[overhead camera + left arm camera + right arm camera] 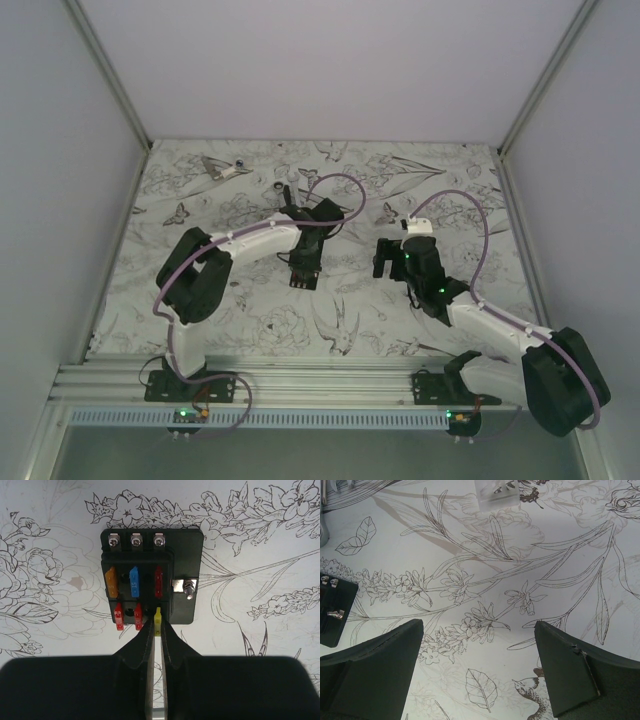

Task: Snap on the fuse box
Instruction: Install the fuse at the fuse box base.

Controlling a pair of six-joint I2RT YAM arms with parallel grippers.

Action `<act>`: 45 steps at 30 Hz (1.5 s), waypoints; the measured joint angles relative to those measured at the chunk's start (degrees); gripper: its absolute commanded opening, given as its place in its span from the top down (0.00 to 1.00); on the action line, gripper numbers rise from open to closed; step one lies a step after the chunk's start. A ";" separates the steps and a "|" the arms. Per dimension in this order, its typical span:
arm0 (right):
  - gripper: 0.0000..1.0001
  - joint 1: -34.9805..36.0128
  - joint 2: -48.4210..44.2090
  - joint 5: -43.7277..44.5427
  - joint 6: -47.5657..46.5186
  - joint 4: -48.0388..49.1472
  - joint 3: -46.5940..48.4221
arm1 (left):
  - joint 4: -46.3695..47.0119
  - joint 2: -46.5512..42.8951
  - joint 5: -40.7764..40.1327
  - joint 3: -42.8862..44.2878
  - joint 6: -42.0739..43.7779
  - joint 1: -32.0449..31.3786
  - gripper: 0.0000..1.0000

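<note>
Top external view has the left arm reaching in from the near left over the white bench printed with black line drawings of flowers, birds and butterflies. The left gripper points down just left of the bench's middle. Right there lies the fuse box, a small black squarish plastic block resting flat on the bench. Left wrist view shows it face up. Three silver screws line its far edge, and orange, blue and red blade fuses stand in the far row. Two red fuses fill the near row, and a silver stud sticks out on its right side. At the near row's right end sits a small yellow fuse, and the left jaws are closed almost completely, their dark tips pinching the yellow fuse from both sides. Further right, the right gripper hangs above bare printed bench with its jaws spread wide and nothing between them. In the right wrist view only a corner of the fuse box shows at the left edge, well apart from those jaws. A clear rectangular plastic piece lies on the bench beyond the right gripper. The right arm runs back to the near right corner.
</note>
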 measured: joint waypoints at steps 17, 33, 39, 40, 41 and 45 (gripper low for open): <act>0.00 0.00 0.26 -0.63 0.00 0.00 0.04 | 3.58 -1.36 -0.90 -3.32 -1.09 -0.26 1.00; 0.00 0.00 0.26 -1.03 0.00 0.00 0.04 | 3.82 -2.08 -0.68 -3.96 -2.10 -0.59 0.72; 0.00 0.00 0.26 -1.03 0.00 0.00 0.04 | 2.14 -2.27 -0.90 -3.34 -2.05 -0.70 0.70; 0.00 0.00 0.26 -1.03 0.02 0.02 0.04 | 2.01 -2.38 -0.92 -3.28 -2.05 -0.70 0.71; 0.00 0.00 0.26 -1.05 0.02 0.00 0.04 | 1.97 -2.54 -0.94 -3.23 -2.05 -0.70 0.71; 0.00 0.00 0.26 -1.25 0.00 0.02 0.04 | 1.73 -3.13 -1.09 -3.08 -2.05 -0.70 0.70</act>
